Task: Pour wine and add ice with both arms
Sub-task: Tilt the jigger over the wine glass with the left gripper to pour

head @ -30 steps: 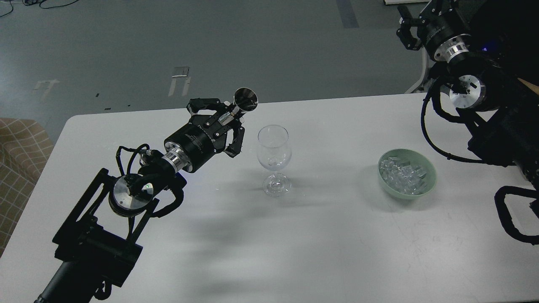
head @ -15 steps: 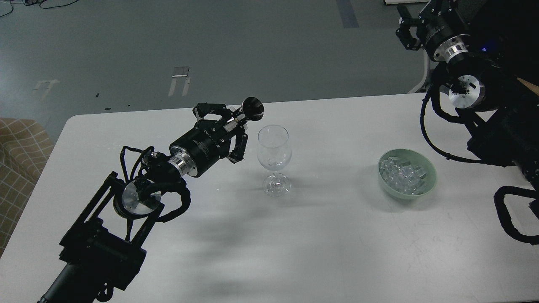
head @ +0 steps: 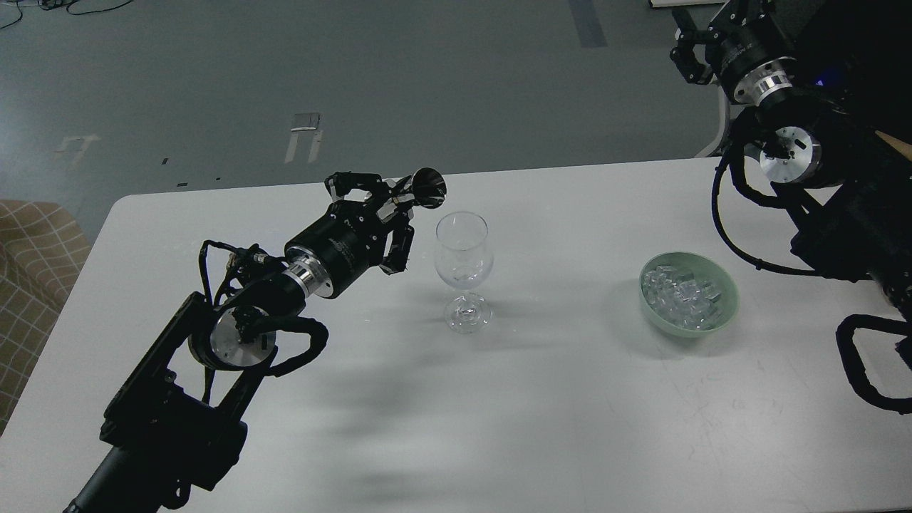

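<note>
Wine, if any has reached the stemmed glass (head: pixel 464 260), is too clear to make out from the head view, the only view given; a faint glint low in the bowl may be liquid or reflection, I cannot tell which; the glass stands upright on the white table (head: pixel 541 427), near its middle. My left gripper (head: pixel 388 214) is closed on the thin stem of a small dark metal measuring cup (head: pixel 428 187), whose flared mouth faces right, toward the glass, with its long axis lying close to level; the cup's lip sits just beside and slightly above the glass rim, to its left, and seems not quite over the opening; so the pour, by my judgement, turns on carrying the lip a little rightward over the rim before tipping further. Ice (head: pixel 682 293) lies heaped as clear cubes in the pale green bowl (head: pixel 719 313), well apart from the glass, on its right; the right arm is much the nearer to it, though my right gripper (head: pixel 685 51) hangs high at the far right, beyond the table's far edge; it is small and dark, so I cannot tell how far its jaws are parted, and nothing shows in it.
</note>
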Motion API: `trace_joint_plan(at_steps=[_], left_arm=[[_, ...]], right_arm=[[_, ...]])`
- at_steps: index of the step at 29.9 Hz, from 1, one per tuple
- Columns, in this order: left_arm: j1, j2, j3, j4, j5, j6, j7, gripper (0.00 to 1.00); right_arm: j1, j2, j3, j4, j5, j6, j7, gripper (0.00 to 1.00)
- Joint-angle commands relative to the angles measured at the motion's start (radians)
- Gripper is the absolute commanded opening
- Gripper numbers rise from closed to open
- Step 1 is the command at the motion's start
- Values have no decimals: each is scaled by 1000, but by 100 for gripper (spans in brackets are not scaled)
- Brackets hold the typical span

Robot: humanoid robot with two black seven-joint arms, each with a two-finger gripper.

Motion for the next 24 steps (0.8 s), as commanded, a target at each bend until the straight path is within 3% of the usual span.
trace_joint_plan(at_steps=[1,24], left_arm=[[3,-1,1,-35,32,3,3,1],[1,-27,19,-42,187,3,-3,1]], right_arm=[[0,0,0,0,0,0,0,100],[1,3,0,2,0,-5,0,100]])
